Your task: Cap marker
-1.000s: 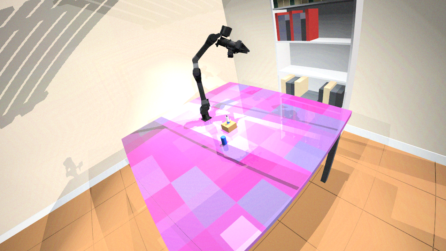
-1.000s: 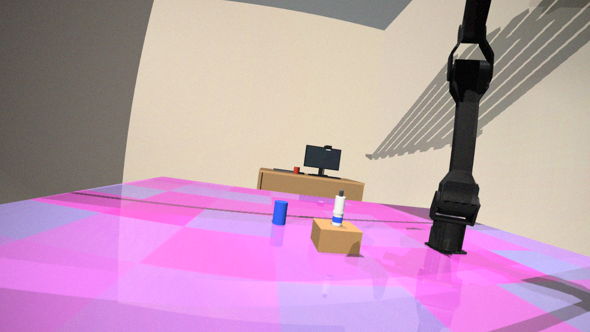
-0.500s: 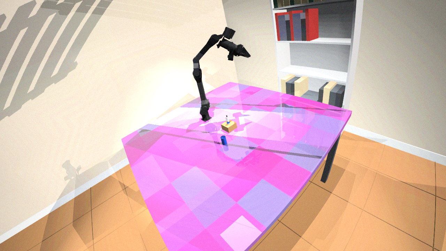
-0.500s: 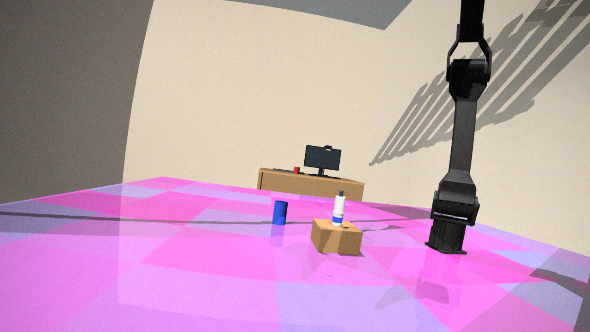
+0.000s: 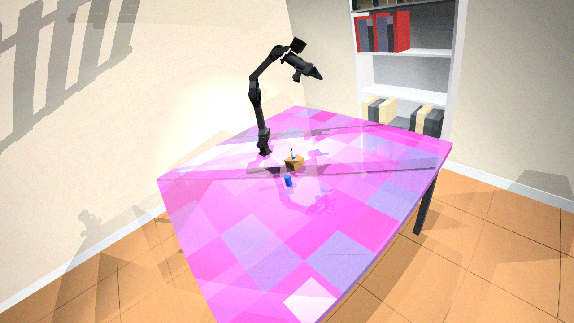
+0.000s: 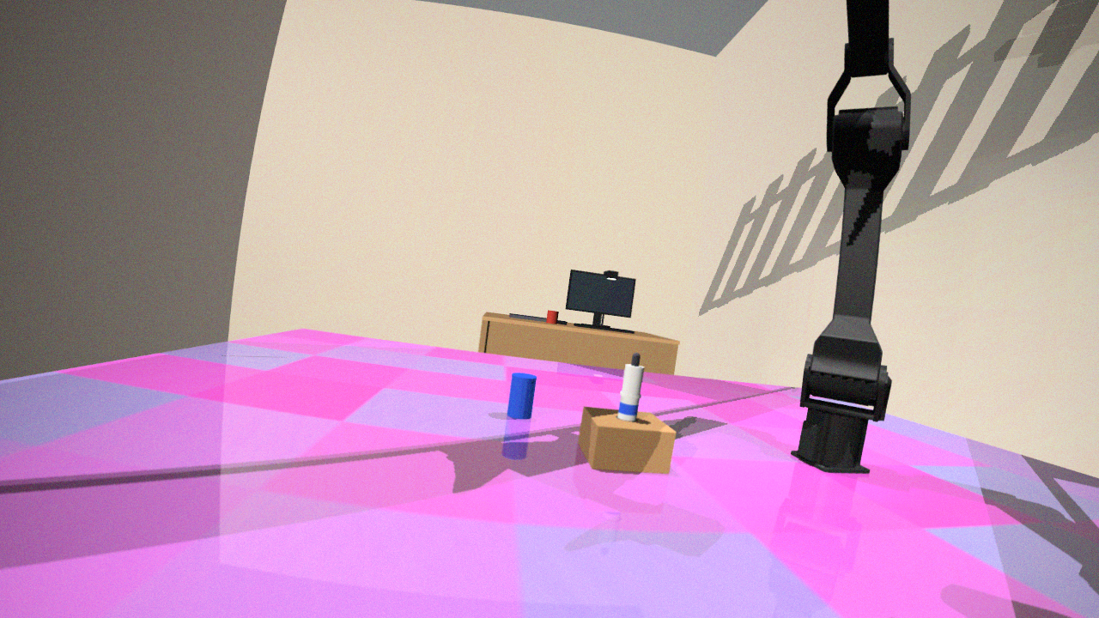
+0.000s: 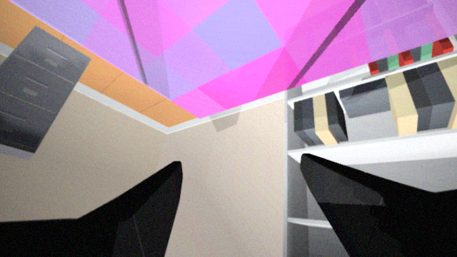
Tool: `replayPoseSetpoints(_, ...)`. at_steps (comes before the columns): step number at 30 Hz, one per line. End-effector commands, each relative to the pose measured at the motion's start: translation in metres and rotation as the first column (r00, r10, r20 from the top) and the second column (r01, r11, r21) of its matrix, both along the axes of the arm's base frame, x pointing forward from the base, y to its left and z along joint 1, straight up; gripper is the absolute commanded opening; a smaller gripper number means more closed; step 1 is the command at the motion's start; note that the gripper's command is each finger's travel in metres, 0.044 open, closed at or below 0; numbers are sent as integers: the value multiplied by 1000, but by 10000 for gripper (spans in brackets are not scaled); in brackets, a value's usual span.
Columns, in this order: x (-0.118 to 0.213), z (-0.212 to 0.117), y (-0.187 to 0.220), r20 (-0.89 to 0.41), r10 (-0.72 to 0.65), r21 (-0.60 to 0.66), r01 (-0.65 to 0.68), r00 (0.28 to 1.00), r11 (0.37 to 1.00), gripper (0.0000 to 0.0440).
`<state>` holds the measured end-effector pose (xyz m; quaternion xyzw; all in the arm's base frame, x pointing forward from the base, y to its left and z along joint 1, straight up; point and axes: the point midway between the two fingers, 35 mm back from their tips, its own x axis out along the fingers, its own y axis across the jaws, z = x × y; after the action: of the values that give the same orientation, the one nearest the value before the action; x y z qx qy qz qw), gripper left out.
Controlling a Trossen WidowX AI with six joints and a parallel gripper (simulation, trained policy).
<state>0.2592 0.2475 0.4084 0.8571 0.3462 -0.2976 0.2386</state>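
The blue cap [image 5: 287,180] [image 6: 521,396] stands up tall on the table [image 5: 256,237] [image 6: 368,507] [image 7: 221,46], its long side going up and down. Right of it, the white marker [image 5: 293,154] [image 6: 630,388] points its dark tip up from the block [image 5: 295,164] [image 6: 629,444]. In the top view, the gripper [image 5: 321,77] [image 7: 242,164] is farthest right, high above both, spread wide with nothing inside. It likely must come down and back to the cap.

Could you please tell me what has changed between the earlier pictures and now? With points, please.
The end effector [image 5: 320,76] [image 7: 242,164] has dipped a little, its tip pointing more steeply down in the top view. It is open, with nothing taken hold of. The blue cap [image 5: 287,180] [image 6: 521,396], the marker [image 5: 292,153] [image 6: 632,379] and the holder block [image 5: 293,165] [image 6: 629,450] stayed put.
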Motion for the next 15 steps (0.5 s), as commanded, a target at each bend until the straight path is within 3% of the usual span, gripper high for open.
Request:
replayPoseSetpoints(1,5,-8,-4,-31,-18,-11,18,999,1000,344)
replayPoseSetpoints(15,27,-28,-30,-108,-103,-52,98,989,994,343)
